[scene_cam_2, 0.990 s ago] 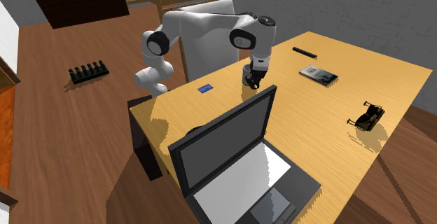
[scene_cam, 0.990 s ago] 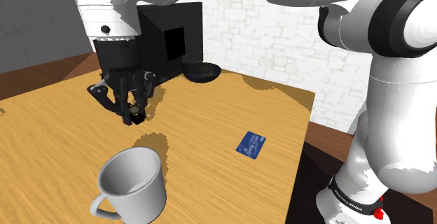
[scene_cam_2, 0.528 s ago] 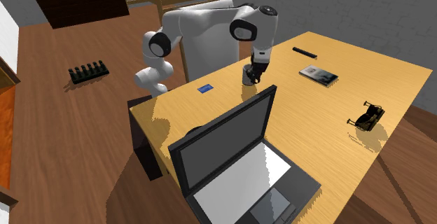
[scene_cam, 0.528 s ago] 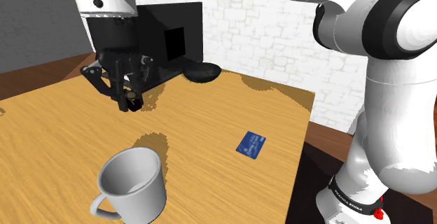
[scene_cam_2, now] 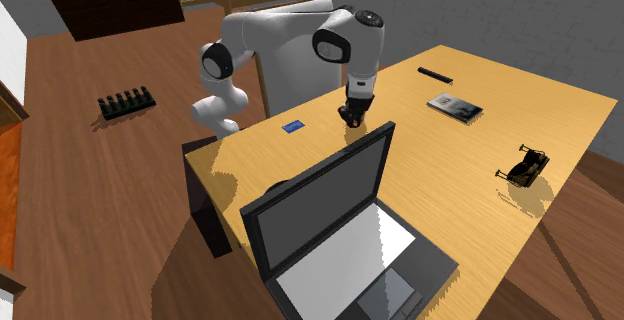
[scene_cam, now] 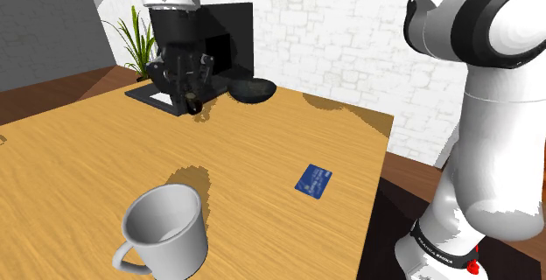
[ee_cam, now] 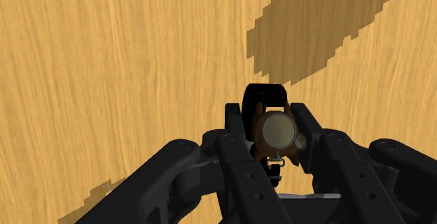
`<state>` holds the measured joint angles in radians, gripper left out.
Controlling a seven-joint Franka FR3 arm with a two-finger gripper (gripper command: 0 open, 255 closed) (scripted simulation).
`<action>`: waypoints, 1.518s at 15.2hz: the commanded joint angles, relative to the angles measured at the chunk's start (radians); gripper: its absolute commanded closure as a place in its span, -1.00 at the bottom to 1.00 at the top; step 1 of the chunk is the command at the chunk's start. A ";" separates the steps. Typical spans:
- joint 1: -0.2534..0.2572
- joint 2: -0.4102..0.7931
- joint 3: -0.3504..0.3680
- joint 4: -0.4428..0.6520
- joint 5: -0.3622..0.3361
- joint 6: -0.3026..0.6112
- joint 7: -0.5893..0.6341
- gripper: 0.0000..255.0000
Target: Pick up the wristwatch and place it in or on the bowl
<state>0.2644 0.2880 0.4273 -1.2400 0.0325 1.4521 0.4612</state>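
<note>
The wristwatch has a brass-coloured case, a pale dial and a black strap. My gripper is shut on it, one black finger on each side of the case. In the shoulder view the gripper hangs a little above the wooden table, with the watch at its tips. The dark bowl sits on the table just to the right of the gripper and slightly farther back. From the second exterior view the gripper hovers behind the laptop's lid.
A black open laptop stands right behind the gripper and beside the bowl. A white mug is at the table's near edge, and a blue card lies toward the shoulder view's right. A flat device and dark objects lie across the table.
The gripper has carried the watch away from the mug, toward the shoulder view's right and farther back, close to the laptop and the bowl. Its grip has not changed.
</note>
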 commanded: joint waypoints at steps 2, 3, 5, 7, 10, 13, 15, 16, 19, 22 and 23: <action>-0.053 -0.020 -0.024 -0.021 0.010 -0.006 -0.074 1.00; -0.069 -0.023 -0.032 -0.024 0.012 -0.009 -0.097 1.00; -0.099 -0.026 -0.047 -0.025 0.013 -0.015 -0.142 1.00; -0.128 -0.025 -0.063 -0.021 0.013 -0.023 -0.186 1.00; -0.169 -0.013 -0.087 -0.001 0.010 -0.039 -0.250 1.00; -0.207 0.010 -0.109 0.034 0.003 -0.058 -0.312 1.00; -0.231 0.032 -0.124 0.068 -0.003 -0.074 -0.352 1.00; -0.243 0.045 -0.131 0.088 -0.006 -0.083 -0.372 1.00; -0.276 0.093 -0.151 0.163 -0.018 -0.116 -0.429 1.00; -0.304 0.161 -0.170 0.268 -0.034 -0.160 -0.484 1.00; -0.312 0.189 -0.176 0.313 -0.040 -0.179 -0.501 1.00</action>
<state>-0.0385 0.4540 0.2576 -0.9667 -0.0021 1.2923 -0.0212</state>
